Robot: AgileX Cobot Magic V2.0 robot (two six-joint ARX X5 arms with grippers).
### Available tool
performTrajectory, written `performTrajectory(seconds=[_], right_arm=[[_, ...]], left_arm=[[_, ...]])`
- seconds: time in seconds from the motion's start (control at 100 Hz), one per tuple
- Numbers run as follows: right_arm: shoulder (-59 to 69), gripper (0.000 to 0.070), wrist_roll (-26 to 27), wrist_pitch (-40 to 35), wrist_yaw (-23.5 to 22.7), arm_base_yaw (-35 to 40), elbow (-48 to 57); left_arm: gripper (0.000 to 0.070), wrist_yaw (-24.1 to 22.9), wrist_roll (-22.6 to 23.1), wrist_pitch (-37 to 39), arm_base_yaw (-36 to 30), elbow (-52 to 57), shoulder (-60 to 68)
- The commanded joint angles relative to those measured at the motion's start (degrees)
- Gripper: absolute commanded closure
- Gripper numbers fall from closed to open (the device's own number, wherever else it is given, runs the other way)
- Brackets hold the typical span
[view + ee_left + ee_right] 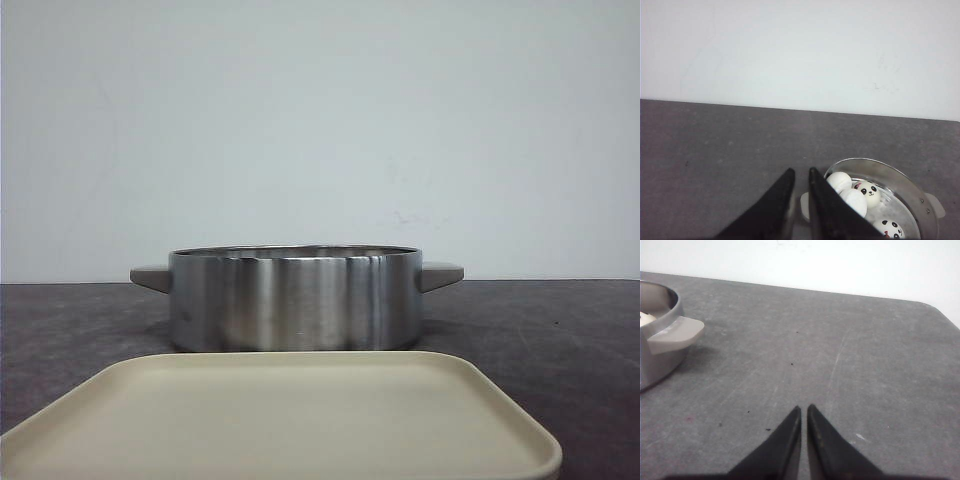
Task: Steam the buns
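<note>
Several white panda-faced buns [868,191] lie inside a round steel pot [880,169]. Two show their faces and two show only plain white backs [839,180]. My left gripper [801,171] hovers high above the table, its jaws nearly together with nothing between them. In the front view the pot [290,300] stands mid-table and its wall hides the buns. My right gripper [804,408] is shut and empty over bare table, well to the side of the pot [657,357]. Neither gripper shows in the front view.
An empty beige square tray [300,420] lies in front of the pot, close to the camera. The pot has a grey handle [675,335] on each side. The table [850,350] is dark grey and ends at a white wall.
</note>
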Motion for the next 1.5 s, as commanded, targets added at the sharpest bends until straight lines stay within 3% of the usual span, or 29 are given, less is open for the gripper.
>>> performTrajectory(seconds=[0.0, 0.23, 0.39, 0.45, 0.58, 0.67, 0.8, 0.98, 1.49], right_arm=[[-0.13, 0.0688, -0.42, 0.72, 0.17, 0.04, -0.24], [-0.13, 0.0688, -0.42, 0.72, 0.17, 0.04, -0.24], [-0.13, 0.0687, -0.42, 0.72, 0.17, 0.04, -0.24], [-0.13, 0.0687, -0.42, 0.72, 0.17, 0.04, -0.24], [-0.13, 0.0687, -0.42, 0.72, 0.17, 0.04, -0.24], [-0.13, 0.0687, -0.42, 0.72, 0.17, 0.04, -0.24], [-0.13, 0.0687, -0.42, 0.72, 0.17, 0.04, -0.24], [-0.13, 0.0688, -0.42, 0.72, 0.17, 0.04, -0.24], [-0.13, 0.0688, -0.42, 0.72, 0.17, 0.04, -0.24]], left_arm=[[0.07, -0.13, -0.07, 0.72, -0.11, 0.5, 0.26], [0.07, -0.15, 0.9, 0.42, -0.11, 0.5, 0.24], [0.07, -0.24, 6.43, 0.2, 1.31, -0.98, -0.33], [0.07, 2.23, 7.02, 1.29, 2.75, -3.63, -1.31], [0.07, 12.63, 6.97, 9.29, 6.08, -15.5, -7.5], [0.07, 15.12, 6.97, 17.46, 7.8, -26.21, -13.42], [0.07, 15.82, 5.81, 26.71, 10.05, -40.19, -21.79], [0.07, 15.8, 4.04, 29.46, 13.62, -51.78, -28.28], [0.07, 15.96, 4.74, 31.71, 19.17, -62.9, -33.94]])
